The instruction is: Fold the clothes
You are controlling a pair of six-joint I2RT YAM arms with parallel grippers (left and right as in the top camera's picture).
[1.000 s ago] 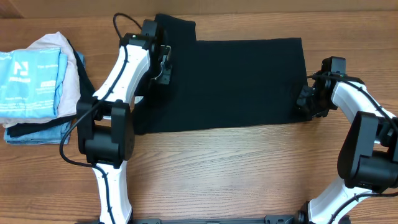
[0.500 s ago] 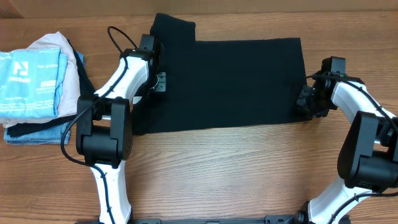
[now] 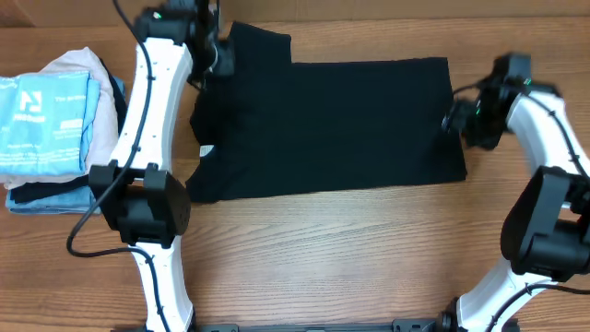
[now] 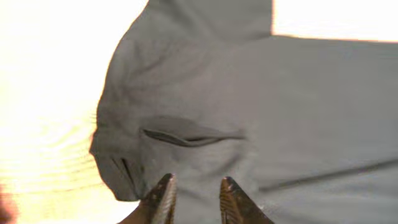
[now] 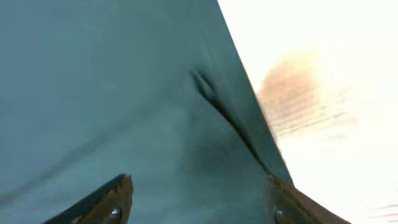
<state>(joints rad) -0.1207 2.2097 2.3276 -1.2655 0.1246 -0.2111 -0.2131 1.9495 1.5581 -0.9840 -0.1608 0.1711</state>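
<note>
**Overhead and wrist views.** The black T-shirt (image 3: 350, 124) is lying flat across the middle of the wooden surface (image 3: 323, 249) and reaching toward its far edge. One short sleeve (image 3: 260, 41) is pointing at the far edge on the left. The fabric is showing plain and matte, carrying no print. A small pale spot (image 3: 205, 148) is sitting at the shirt's left edge, too small to tell whether it is a label.

The left wrist view is showing a shallow raised pleat (image 4: 186, 135) in the cloth. The right wrist view is showing a dark crease (image 5: 214, 102) running toward the shirt's edge.

The left claw (image 3: 219, 57) is hovering at the sleeve, its jaws standing only a little apart and gripping nothing. The right claw (image 3: 454, 120) is hanging over the shirt's right edge, jaws spread wide and holding nothing.

A stack is resting at the left edge of the surface. Its light blue garment (image 3: 46, 124) is bearing a white logo and lines of white writing, too small for reading. A pale pink-beige garment (image 3: 81, 63) is showing behind it.
</note>
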